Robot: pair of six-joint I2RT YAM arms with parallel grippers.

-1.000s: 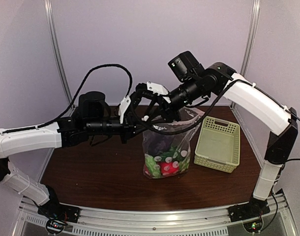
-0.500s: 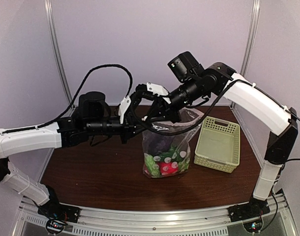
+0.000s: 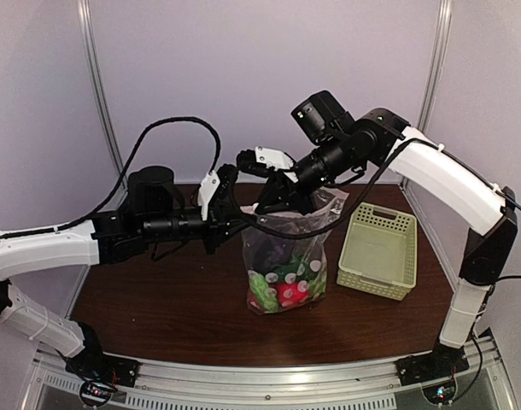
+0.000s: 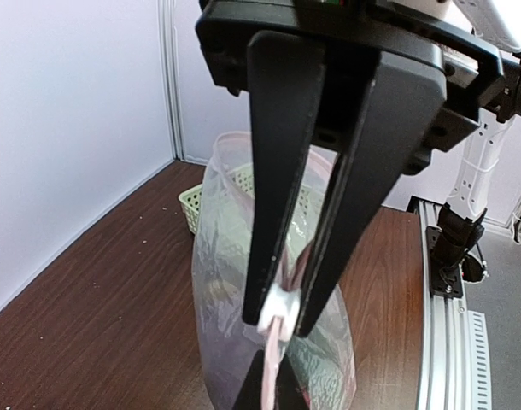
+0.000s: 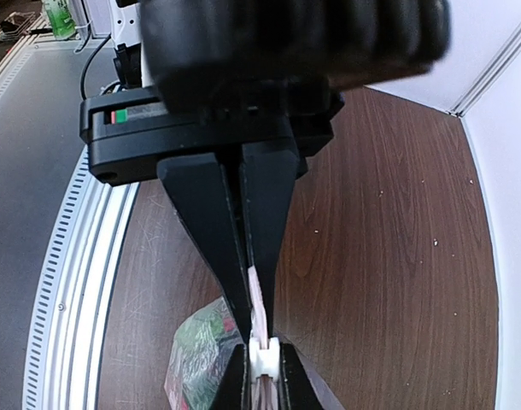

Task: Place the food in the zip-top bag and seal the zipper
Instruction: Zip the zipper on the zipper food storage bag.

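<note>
The clear zip-top bag stands upright mid-table and is held up by its mouth. It holds the food: a red piece, green pieces and a dark purple piece. My left gripper is shut on the zipper, a pinkish strip. My right gripper is shut on a small white slider on the same strip, tip to tip with the left fingers. In the top view the left gripper and the right gripper meet above the bag's left top corner.
The pale green perforated basket stands to the right of the bag, near the right arm's column. Behind the table are white walls and metal posts. A rail runs along the near edge.
My left arm has drawn back to the left, taking its gripper a little leftward along the bag's mouth. The bag's top has shifted slightly left with it. The right arm has barely moved.
</note>
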